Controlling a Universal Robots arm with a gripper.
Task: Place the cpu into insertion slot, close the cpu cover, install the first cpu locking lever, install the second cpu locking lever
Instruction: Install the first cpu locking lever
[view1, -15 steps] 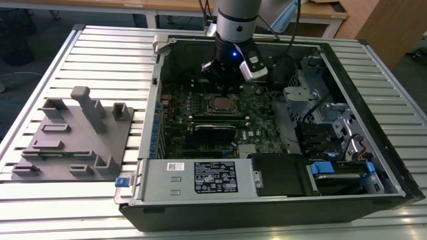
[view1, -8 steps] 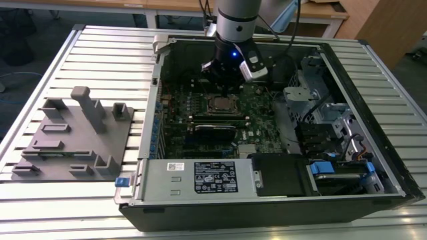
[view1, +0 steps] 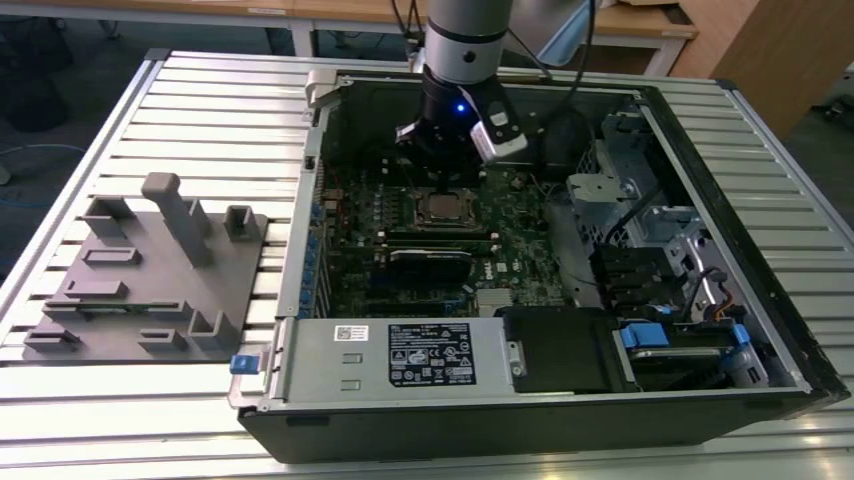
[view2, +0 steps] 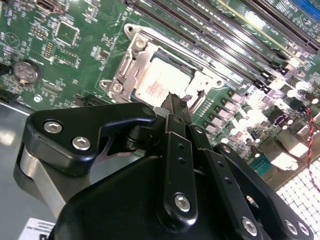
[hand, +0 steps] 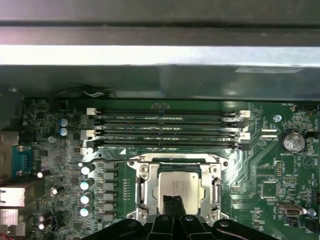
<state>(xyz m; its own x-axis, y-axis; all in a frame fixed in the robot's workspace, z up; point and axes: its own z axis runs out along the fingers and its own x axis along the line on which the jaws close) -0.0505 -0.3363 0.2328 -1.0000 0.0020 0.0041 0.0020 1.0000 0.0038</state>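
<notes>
A: Inside the open computer case (view1: 534, 432), the gripper (view1: 447, 188) hangs low over the green board, its fingers pressed together, pinching nothing.

B: And the cpu (hand: 181, 181)?

A: Seated in the insertion slot (hand: 178, 163), silver top up, just beside the memory slots (hand: 165, 129).

B: The cpu cover (hand: 144, 182)?

A: Lying flat, framing the chip in both wrist views. The fingertips (view2: 171, 105) sit over the chip's edge; whether they touch it cannot be told.

B: A grey fixture plate (view1: 134, 290) rests on the slatted table (view1: 200, 90), at the exterior view's left.
</notes>
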